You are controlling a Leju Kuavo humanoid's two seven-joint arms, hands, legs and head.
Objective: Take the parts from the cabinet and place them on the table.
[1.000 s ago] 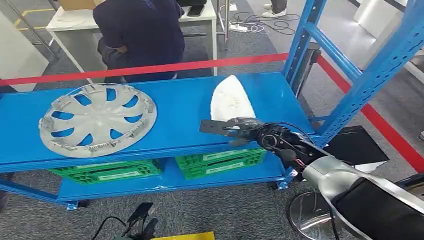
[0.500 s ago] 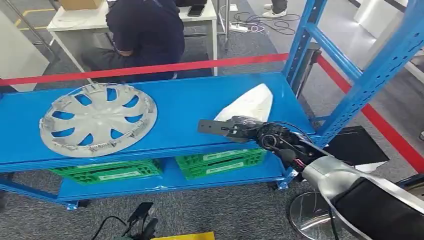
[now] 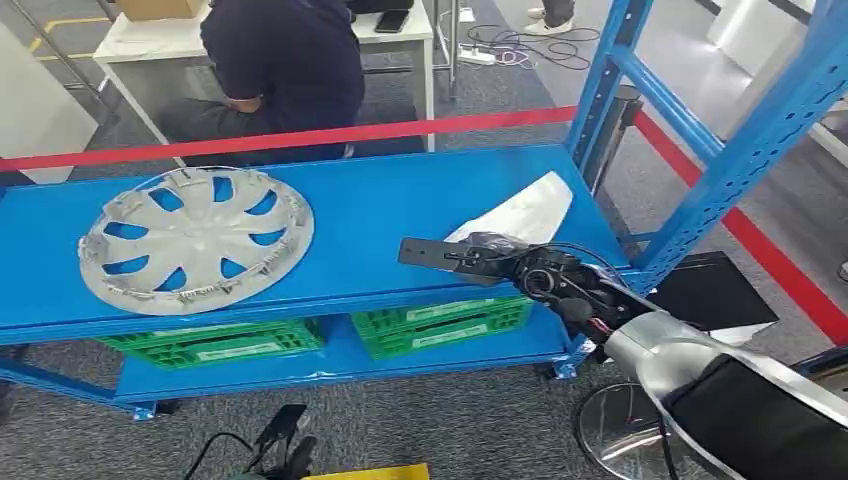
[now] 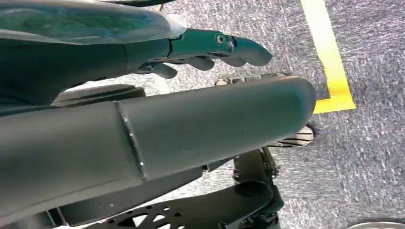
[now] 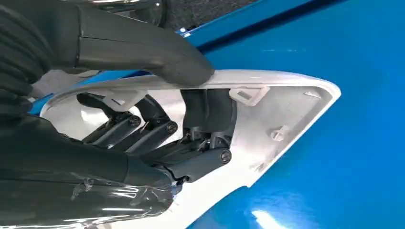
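Blue shelving (image 3: 380, 215) fronts a red barrier tape; a silver hubcap (image 3: 195, 238) lies at its 9 o'clock side. At 3 o'clock the right hand (image 3: 470, 258) clamps the white shell-shaped part (image 3: 525, 210), thumb over its rim, fingers (image 5: 157, 131) inside. The left hand (image 4: 210, 50) hangs above grey carpet, fingers apart, holding nothing.

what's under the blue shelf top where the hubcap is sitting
Two green crates sit on the lower shelf beneath the hubcap. The shelf top covers their insides and backs.

Grey carpet (image 3: 480, 420), red barrier tape (image 3: 300, 137), white desk (image 3: 180, 45) behind.
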